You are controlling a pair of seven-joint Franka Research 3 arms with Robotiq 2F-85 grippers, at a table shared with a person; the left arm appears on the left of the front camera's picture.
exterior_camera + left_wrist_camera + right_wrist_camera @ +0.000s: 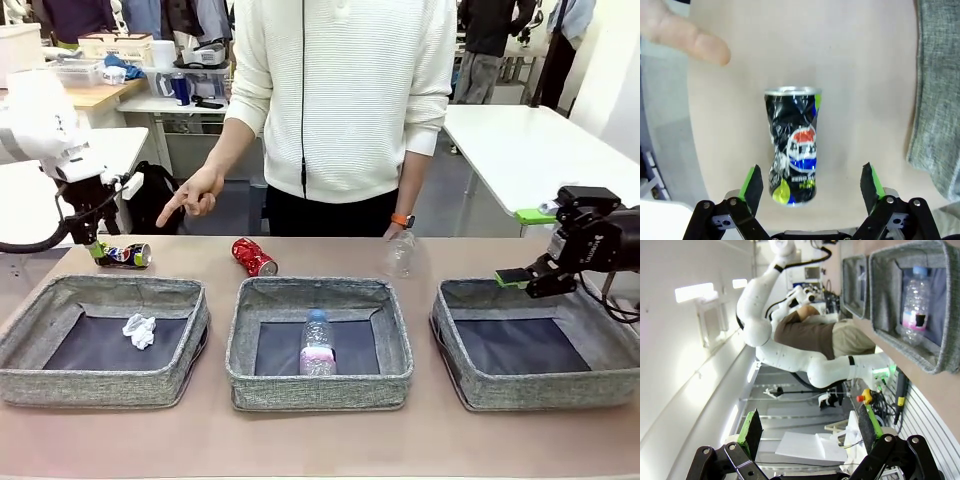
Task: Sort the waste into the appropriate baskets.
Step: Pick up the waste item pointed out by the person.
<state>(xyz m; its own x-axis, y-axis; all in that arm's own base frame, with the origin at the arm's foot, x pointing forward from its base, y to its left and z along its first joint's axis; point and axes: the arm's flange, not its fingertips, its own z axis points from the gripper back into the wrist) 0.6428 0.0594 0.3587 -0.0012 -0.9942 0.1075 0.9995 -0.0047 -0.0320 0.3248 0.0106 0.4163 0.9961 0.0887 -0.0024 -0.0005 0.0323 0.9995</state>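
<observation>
While a person's hand (195,197) points, we poise our left tool (810,171), spread wide, astride the crushed dark can (792,145) for pickup.

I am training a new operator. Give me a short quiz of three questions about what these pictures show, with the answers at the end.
1. True or false: the left gripper is shut on the crushed dark can.
2. Choose one. What lies in the middle basket? A: a crushed red can. B: a clear plastic bottle. C: a crushed clear plastic container.
3. Fill in the missing word: the crumpled white paper ball lies in the ___ basket.

Key
1. False. The jaws are open, with one finger on each side of the can and neither touching it.
2. B.
3. Left: it lies on the dark bottom of the left basket.
</observation>
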